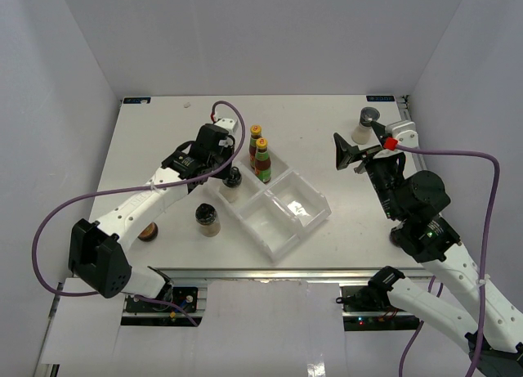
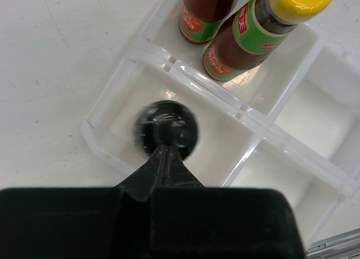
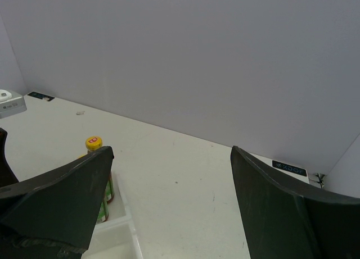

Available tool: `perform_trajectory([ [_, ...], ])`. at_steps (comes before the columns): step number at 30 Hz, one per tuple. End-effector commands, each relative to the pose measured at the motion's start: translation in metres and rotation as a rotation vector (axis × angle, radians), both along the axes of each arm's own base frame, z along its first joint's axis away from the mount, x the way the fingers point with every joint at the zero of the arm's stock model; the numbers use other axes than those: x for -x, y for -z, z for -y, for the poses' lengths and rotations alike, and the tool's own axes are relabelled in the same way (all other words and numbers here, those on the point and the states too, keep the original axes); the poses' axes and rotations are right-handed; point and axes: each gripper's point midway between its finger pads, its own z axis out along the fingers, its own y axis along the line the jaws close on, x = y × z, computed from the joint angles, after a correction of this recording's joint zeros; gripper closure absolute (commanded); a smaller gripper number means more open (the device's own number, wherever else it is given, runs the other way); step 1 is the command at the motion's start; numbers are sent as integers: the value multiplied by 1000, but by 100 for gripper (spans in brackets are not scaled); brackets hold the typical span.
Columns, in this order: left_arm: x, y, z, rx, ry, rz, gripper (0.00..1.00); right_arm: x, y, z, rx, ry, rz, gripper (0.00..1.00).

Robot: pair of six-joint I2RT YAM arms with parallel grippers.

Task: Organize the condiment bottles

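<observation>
Step in hand: a pale bottle with a black cap (image 2: 167, 127) stands in the left-hand compartment of the clear plastic four-compartment tray (image 1: 278, 234); its placing is judged complete.
Left gripper (image 2: 164, 151): clenched on nothing, its fingers pressed together just over the black cap; whether the cap is touched cannot be told.
Right gripper (image 1: 341, 153): spread wide and empty, held near the grey-lidded shaker (image 1: 365, 125) at the far right.
Already sorted: two slim dark sauce bottles with yellow caps (image 2: 242, 34), upright together in the adjoining compartment.
Left outside: a second pale dark-capped bottle (image 1: 207, 219) on the white table (image 1: 163, 140) just beside the tray; a brown red-lidded jar (image 1: 148, 231), half hidden under the left arm.
Next move: the left gripper should be lifted clear and opened. It should then be lowered around the second pale dark-capped bottle, which is to be carried upright and set beside its twin.
</observation>
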Motion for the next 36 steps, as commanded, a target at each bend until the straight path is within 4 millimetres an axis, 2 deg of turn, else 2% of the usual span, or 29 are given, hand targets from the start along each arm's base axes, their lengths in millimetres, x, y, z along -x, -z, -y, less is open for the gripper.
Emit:
perform_trajectory([
  [1,-9,-19,-3,10,-38,63,98,5,-25,6,-36,10,46,9],
  [5,-7,-17,-4,4,-40,56,98,5,-25,8,-37,13,49,9],
  [8,-8,-24,-6,6,-48,66,97,6,-26,8,-37,12,51,9],
  [11,-6,-31,-10,0,-63,69,92,6,-26,8,-38,10,51,9],
  [12,-5,-33,-12,-4,-74,68,89,6,-26,8,-36,12,51,9],
  [14,-2,-44,-18,-4,-108,64,72,7,-26,7,-35,7,50,9],
  [18,13,-64,-28,24,-149,53,50,8,-25,5,-31,-7,44,9],
  [22,47,-51,-50,2,-237,-55,21,10,-25,5,-39,-16,45,9],
  [23,52,-45,-55,-11,-261,-80,18,11,-25,5,-41,-21,45,9],
  [26,77,-27,-70,-16,-334,-160,15,13,-26,1,-44,-42,40,9],
  [28,89,-25,-72,21,-354,-174,15,14,-28,0,-49,-52,38,9],
  [31,109,-12,-75,56,-358,-215,15,17,-28,0,-56,-67,32,9],
  [34,116,5,-67,94,-319,-239,15,19,-25,1,-62,-71,28,9],
  [36,121,24,-62,98,-298,-282,15,19,-24,1,-68,-69,30,9],
])
